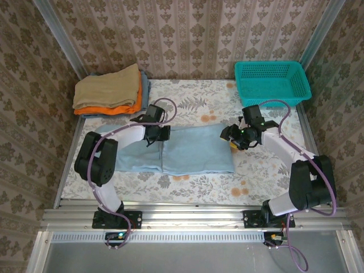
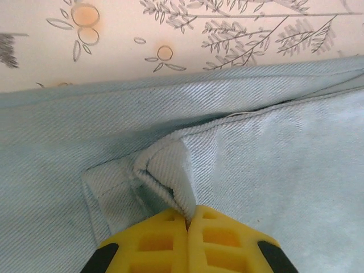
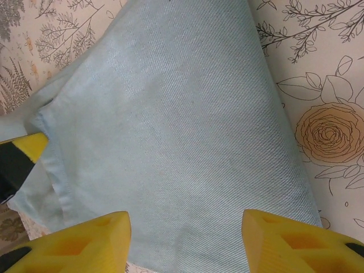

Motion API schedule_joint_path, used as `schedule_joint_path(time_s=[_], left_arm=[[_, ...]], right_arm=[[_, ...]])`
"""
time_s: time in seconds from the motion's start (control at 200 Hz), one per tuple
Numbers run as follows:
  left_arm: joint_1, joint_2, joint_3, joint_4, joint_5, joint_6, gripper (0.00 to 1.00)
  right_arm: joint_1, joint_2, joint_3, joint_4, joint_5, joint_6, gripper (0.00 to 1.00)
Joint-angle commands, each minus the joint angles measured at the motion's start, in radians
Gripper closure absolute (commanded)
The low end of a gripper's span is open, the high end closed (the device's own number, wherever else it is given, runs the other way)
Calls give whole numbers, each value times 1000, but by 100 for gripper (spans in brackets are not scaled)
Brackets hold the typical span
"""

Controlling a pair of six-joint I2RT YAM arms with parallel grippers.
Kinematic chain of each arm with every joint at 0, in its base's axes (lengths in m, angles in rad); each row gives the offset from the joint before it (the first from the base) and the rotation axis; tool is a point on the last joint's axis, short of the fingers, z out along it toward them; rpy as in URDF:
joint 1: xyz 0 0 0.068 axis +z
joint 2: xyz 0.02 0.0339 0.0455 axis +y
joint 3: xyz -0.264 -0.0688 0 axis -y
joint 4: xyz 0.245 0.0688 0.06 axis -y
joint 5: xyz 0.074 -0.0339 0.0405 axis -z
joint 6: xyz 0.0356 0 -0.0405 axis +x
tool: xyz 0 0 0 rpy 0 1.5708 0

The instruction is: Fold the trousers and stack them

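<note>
As the camera above shows it, the trousers (image 1: pixel 196 151) lie flat in the middle of the table (image 1: pixel 199 185), long side running left to right, and the edge of one layer crosses them near the left part; the left gripper (image 1: pixel 154 136) is at their far edge towards the left, and the right gripper (image 1: pixel 232 137) is at the far corner of their right end; a pile of folded clothes (image 1: pixel 108 91) sits in the far left corner and a basket (image 1: pixel 272 82) in the far right corner, the pile close behind the trousers' left part.

On the left wrist camera, the left gripper (image 2: pixel 189 219) has its yellow fingers (image 2: pixel 222 242) pressed together on a small raised fold of the hem; the trousers (image 2: pixel 273 165) lie in two layers around it.

On the right wrist camera, the right gripper (image 3: pixel 185 227) has its fingers (image 3: pixel 85 239) wide apart with nothing between them, over the trousers (image 3: pixel 170 125); whether it touches the cloth I cannot tell.

I judge the cloth to be light, soft and limp, so it will sag and follow the pull; the woven surface should not slip; the best hold is at a hem or corner, taking all layers together, otherwise only the top layer may lift.
</note>
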Motion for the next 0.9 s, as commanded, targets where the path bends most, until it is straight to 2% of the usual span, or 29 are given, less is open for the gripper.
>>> schedule_joint_path(time_s=[0.0,0.045,0.09,0.15,0.205,0.355,0.425,0.49,0.585,0.62,0.74,0.89], left_arm=[[-10,-45,39,-72,-98,15,100],[-6,-36,46,-96,-119,5,100],[-2,-16,51,-117,-125,-5,80],[2,12,49,-127,-121,-16,73],[0,37,47,-128,-114,-27,59],[1,95,51,-133,-116,-45,54],[1,115,55,-134,-120,-47,54],[-5,125,59,-140,-138,-44,61],[-13,114,55,-136,-154,-49,85],[-20,102,57,-139,-166,-45,91],[-55,71,96,-170,-197,-18,100],[-118,56,162,-223,-262,16,100]], right_arm=[[-6,-24,-19,2,-19,-20,45],[-6,-22,-17,3,-20,-20,45],[-6,-20,-16,4,-22,-19,45],[-6,-20,-18,4,-23,-18,44],[-5,-20,-14,3,-24,-21,44],[-6,-20,-13,2,-20,-25,44],[-6,-21,-14,2,-19,-25,44],[-8,-20,-17,6,-19,-25,44],[-7,-16,-18,7,-20,-25,44],[-7,-15,-19,9,-20,-25,44],[-7,-15,-18,14,-22,-25,44],[-7,-8,-25,25,-27,-20,44]])
